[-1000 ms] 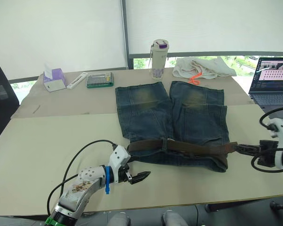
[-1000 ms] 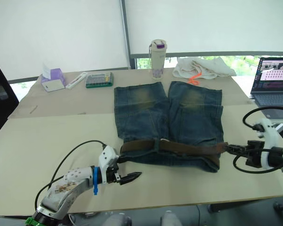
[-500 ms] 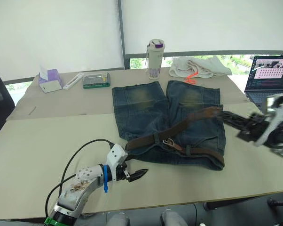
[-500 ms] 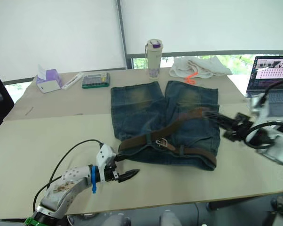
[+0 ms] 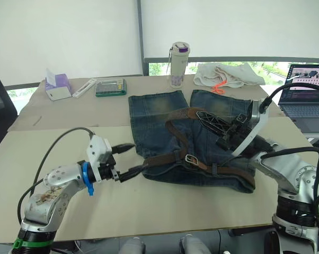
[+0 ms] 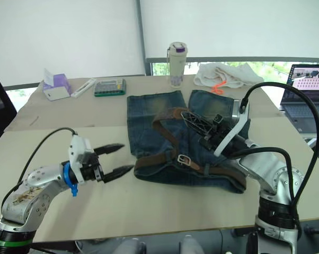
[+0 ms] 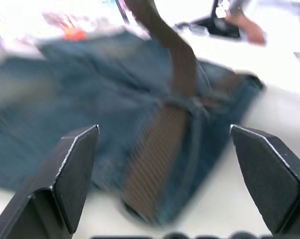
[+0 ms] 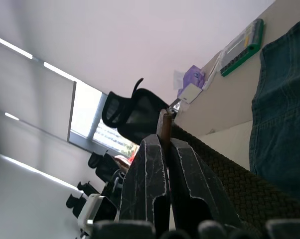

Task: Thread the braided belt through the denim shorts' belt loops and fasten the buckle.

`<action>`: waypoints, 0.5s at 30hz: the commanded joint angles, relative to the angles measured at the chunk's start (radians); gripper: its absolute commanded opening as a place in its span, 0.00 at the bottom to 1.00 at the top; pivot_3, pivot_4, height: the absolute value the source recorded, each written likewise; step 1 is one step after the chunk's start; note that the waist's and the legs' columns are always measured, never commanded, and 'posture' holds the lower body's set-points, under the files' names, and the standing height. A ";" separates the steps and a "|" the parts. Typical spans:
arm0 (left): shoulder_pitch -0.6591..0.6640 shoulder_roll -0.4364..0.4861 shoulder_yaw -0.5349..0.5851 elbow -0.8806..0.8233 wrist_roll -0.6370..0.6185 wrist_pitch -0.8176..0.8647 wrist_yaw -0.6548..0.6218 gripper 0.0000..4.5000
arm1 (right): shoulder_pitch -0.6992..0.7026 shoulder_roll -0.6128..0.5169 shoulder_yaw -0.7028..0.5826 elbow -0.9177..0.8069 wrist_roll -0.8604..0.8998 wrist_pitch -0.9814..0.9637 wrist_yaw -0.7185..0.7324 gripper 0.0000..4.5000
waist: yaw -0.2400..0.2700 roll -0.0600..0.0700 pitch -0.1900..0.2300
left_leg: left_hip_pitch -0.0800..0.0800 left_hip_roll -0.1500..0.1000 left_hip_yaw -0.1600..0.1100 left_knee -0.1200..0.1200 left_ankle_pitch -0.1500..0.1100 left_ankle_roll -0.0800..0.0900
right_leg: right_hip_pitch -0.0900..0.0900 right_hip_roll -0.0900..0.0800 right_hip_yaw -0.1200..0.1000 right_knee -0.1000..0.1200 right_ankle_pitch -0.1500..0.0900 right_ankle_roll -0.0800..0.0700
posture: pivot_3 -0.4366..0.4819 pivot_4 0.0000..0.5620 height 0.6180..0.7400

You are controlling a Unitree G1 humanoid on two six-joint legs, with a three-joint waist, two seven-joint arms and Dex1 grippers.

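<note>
Left eye view: shorts (image 5: 165, 124) lie mid-tabletop, waistband toward the near edge; the woven brown belt (image 5: 173, 138) arcs up to the right gripper (image 5: 201, 114), pinched shut on its tip.

Left wrist view: left gripper (image 7: 165, 164) gapes wide, empty, facing the waistband.

head pair — two eyes side by side, high, looking forward and down over the worktop (image 5: 53, 211), sharing nearly the same scene | left wrist — low and close, facing along its fingers at the denim shorts (image 7: 65, 99) | right wrist — tilted up along the braided belt (image 8: 225, 184) toward the far chair (image 8: 135, 114)
</note>
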 commanded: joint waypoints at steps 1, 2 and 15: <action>-0.053 -0.056 0.037 -0.004 -0.014 -0.054 0.067 0.99 | -0.008 0.039 -0.009 -0.047 0.025 -0.054 -0.047 0.00 | -0.001 0.000 0.000 | 0.000 0.000 0.000 0.000 0.000 0.000 | 0.000 0.001 0.000 0.000 0.000 0.000 | 0.48 0.27 1.00; -0.078 -0.088 0.043 -0.010 -0.034 -0.040 0.105 0.99 | -0.009 0.050 -0.003 -0.051 0.025 -0.065 -0.063 0.00 | -0.001 0.000 0.000 | 0.000 0.000 -0.001 0.000 0.000 0.000 | 0.000 0.001 -0.001 0.000 0.000 0.000 | 0.48 0.27 1.00; -0.209 -0.350 0.035 -0.068 -0.835 0.405 0.620 0.99 | -0.010 -0.013 0.130 -0.062 -0.014 -0.112 -0.041 0.00 | -0.010 0.000 0.000 | 0.000 -0.001 -0.003 0.001 0.000 0.001 | 0.001 0.002 -0.002 0.002 0.000 0.001 | 0.48 0.27 1.00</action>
